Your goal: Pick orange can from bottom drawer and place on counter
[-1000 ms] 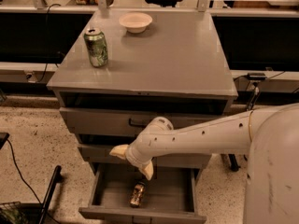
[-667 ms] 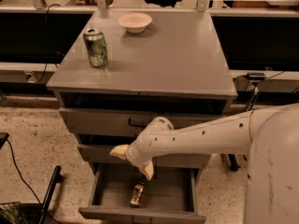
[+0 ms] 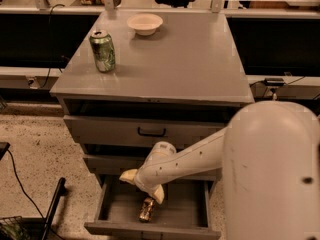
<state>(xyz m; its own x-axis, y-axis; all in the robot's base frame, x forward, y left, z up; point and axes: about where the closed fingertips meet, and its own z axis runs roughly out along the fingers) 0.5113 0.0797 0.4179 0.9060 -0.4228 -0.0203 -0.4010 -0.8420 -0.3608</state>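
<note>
The orange can (image 3: 146,210) lies on its side on the floor of the open bottom drawer (image 3: 115,214), near the middle front. My gripper (image 3: 143,186) hangs just above the drawer, over the can and apart from it. Its two pale fingers are spread, one pointing left (image 3: 128,175) and one pointing down (image 3: 158,194), with nothing between them. The arm reaches in from the right. The grey counter (image 3: 185,59) tops the cabinet above.
A green and white can (image 3: 102,51) stands at the counter's left side. A white bowl (image 3: 145,23) sits at the back. The two upper drawers (image 3: 150,131) stick out slightly. A dark cable and a black bar (image 3: 52,209) lie on the floor at left.
</note>
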